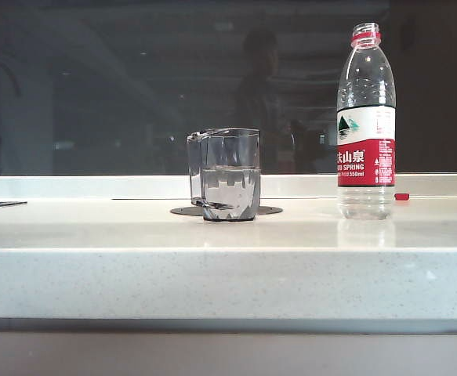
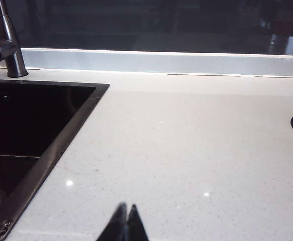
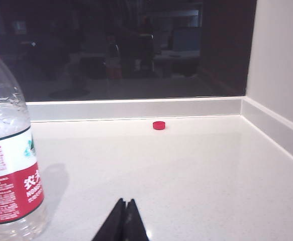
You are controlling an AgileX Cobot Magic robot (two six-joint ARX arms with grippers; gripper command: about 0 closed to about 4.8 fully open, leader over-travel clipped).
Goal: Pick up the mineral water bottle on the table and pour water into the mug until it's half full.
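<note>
standing upright on the table (image 1: 134,235), the mineral water bottle (image 3: 8,150) sat just beside the right gripper (image 3: 125,216), nearer than the left gripper (image 2: 126,218); both were pressed together, empty. mug (image 1: 226,174) looked about half full.

Bright even light on the table (image 1: 212,274), dark reflective window (image 1: 134,86) behind, small glare spots in left wrist view, soft bottle (image 3: 8,150) shadow, slightly soft focus
</note>
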